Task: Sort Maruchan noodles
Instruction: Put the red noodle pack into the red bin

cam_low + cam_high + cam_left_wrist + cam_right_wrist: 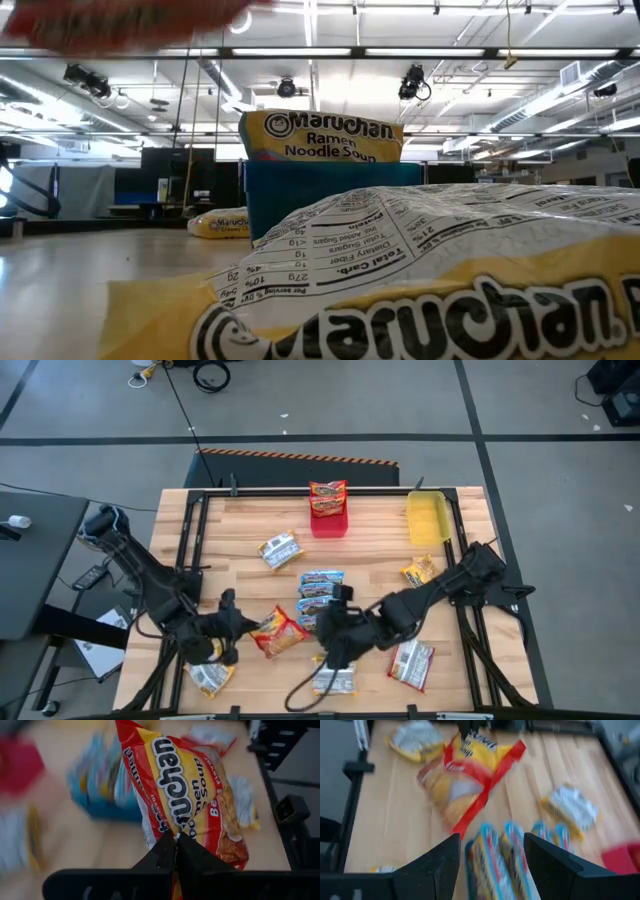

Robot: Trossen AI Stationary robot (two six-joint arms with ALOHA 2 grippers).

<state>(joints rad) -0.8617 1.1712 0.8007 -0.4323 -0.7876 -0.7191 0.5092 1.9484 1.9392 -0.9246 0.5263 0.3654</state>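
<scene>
My left gripper (233, 626) (175, 845) is shut on a red-orange Maruchan packet (279, 632) (465, 775) near the table's near-left part. My right gripper (328, 632) (490, 857) is open and touches nothing; it hovers over the blue tray (318, 600) that holds blue-silver packets (502, 857). A red-orange packet (328, 498) stands in the red tray (328, 525). Loose packets lie flat on the table (280, 550) (420, 570) (412, 663) (210, 676) (335, 680). In the low view a yellow packet (420, 280) fills the foreground. My left gripper pinches the red-orange packet by the edge of one short end (172, 831) between its two shut fingers (160, 855), coming from the table's left side. The packet stretches away from the fingertips toward the blue tray. It appears lifted off the table, slightly tilted.
The yellow tray (428, 518) sits at the far right, next to the red tray at the far middle. Black frame rails (195, 540) run along the table's left and right sides. Bare wood (230, 530) lies at the far left.
</scene>
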